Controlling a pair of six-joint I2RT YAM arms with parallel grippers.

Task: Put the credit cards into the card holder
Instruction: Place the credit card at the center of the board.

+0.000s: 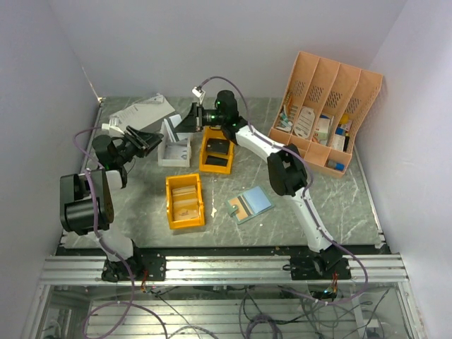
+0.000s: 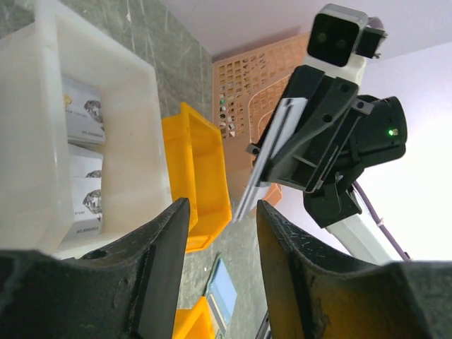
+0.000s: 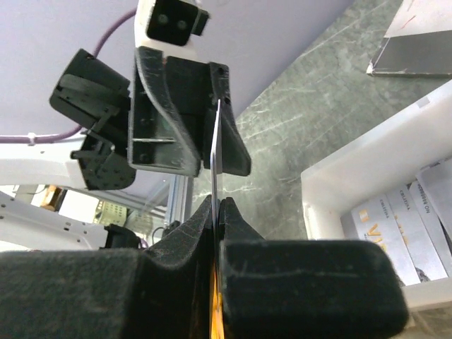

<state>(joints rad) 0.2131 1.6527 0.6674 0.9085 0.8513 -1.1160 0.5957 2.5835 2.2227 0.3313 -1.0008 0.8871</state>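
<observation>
A silvery credit card (image 3: 216,141) stands edge-on, pinched in my shut right gripper (image 3: 217,205), held over the far left of the table (image 1: 171,129). My left gripper (image 2: 222,240) faces it with its jaws apart and nothing between them. The card's free end (image 2: 265,169) hangs just beyond the left fingertips, apart from them. More credit cards (image 2: 83,116) lie in a white bin (image 1: 174,150). The card holder (image 1: 251,205) lies open on the marble table, its light blue inside up, also seen between the left fingers (image 2: 224,289).
Two orange bins stand on the table, one beside the white bin (image 1: 215,152) and one nearer the front (image 1: 185,201). A peach desk organiser (image 1: 328,113) fills the back right. A white paper sheet (image 1: 145,111) lies at the back left.
</observation>
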